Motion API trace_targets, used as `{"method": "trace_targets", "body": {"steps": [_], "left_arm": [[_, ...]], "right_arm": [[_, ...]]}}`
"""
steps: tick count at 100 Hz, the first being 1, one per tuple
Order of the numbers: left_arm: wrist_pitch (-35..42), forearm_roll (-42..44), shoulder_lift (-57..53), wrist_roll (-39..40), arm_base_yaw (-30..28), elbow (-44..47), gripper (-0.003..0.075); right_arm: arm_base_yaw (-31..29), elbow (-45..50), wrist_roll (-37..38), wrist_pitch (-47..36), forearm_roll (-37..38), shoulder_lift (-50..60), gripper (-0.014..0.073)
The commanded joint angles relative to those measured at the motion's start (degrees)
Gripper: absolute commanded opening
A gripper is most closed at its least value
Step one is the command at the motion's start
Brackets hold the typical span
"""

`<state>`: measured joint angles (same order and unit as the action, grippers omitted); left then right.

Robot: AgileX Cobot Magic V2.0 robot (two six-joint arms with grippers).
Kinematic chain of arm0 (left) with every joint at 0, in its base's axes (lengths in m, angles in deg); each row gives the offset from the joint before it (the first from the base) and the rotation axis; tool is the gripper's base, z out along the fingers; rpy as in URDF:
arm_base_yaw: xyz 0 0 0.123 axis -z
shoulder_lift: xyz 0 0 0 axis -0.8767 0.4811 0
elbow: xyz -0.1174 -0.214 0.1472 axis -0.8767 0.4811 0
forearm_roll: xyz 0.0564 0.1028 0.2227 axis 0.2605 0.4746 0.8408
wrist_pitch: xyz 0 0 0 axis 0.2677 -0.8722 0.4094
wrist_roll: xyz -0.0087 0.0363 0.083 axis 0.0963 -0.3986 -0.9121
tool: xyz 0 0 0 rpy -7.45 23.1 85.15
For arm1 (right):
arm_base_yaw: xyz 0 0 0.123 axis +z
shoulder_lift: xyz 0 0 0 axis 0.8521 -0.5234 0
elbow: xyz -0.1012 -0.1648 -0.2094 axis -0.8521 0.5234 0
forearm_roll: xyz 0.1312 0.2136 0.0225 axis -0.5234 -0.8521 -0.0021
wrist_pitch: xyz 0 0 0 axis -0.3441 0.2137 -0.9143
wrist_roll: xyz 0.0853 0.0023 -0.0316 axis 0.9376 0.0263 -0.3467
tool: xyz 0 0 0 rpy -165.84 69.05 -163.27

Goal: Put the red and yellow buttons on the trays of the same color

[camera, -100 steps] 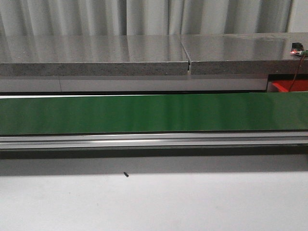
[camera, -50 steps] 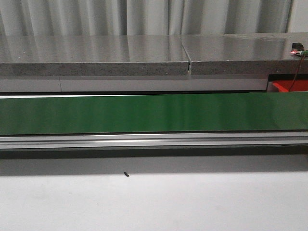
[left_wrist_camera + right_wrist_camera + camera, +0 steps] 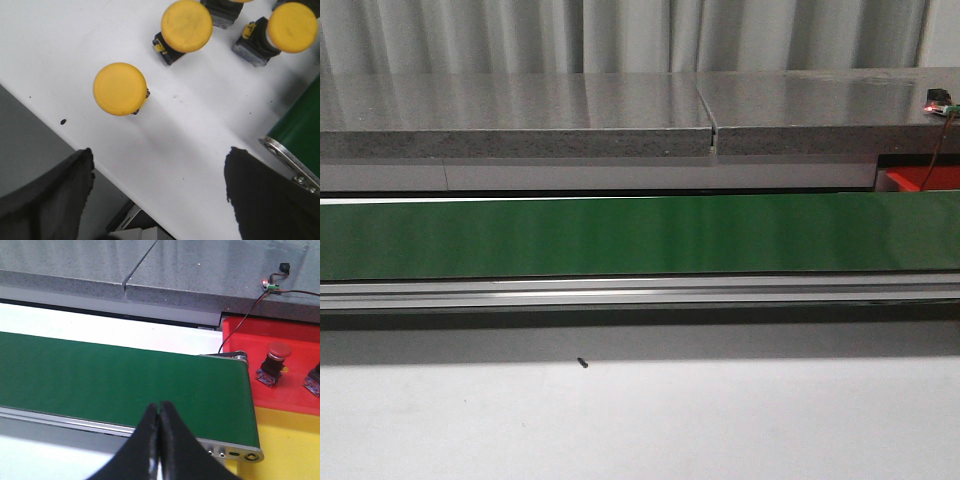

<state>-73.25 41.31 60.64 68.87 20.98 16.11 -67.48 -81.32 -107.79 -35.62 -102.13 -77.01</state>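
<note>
In the left wrist view, yellow buttons stand on the white table: one (image 3: 120, 89) nearest my open, empty left gripper (image 3: 159, 172), another (image 3: 186, 26) beyond it, a third (image 3: 292, 27) beside that. In the right wrist view, a red button (image 3: 274, 361) sits on the red tray (image 3: 295, 337), with a second button's base (image 3: 313, 380) at the frame edge. A yellow tray (image 3: 295, 447) lies in front of the red one. My right gripper (image 3: 159, 408) is shut and empty, short of the green conveyor belt (image 3: 115, 382). Neither gripper shows in the front view.
The green conveyor belt (image 3: 640, 235) runs across the front view with its metal rail (image 3: 640, 292) below it. A grey stone counter (image 3: 520, 115) stands behind. The red tray's corner (image 3: 923, 178) shows at the far right. A small black speck (image 3: 582, 363) lies on the white table (image 3: 640, 420).
</note>
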Motion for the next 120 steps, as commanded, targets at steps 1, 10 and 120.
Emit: {"method": "trace_targets", "body": {"steps": [1, 10, 120], "left_arm": [[2.45, -0.83, 0.75, -0.49, -0.12, -1.86, 0.0511], [4.56, -0.54, 2.89, -0.57, -0.12, -1.86, 0.0511], [16.58, -1.93, 13.48, -0.93, -3.97, -1.86, 0.0325]], "right_arm": [[0.11, -1.52, -0.43, -3.22, -1.29, -0.14, -0.0066], [0.11, -1.52, -0.43, -3.22, -1.29, -0.14, -0.0066], [0.11, -1.52, -0.43, -3.22, -1.29, -0.14, -0.0066]]}}
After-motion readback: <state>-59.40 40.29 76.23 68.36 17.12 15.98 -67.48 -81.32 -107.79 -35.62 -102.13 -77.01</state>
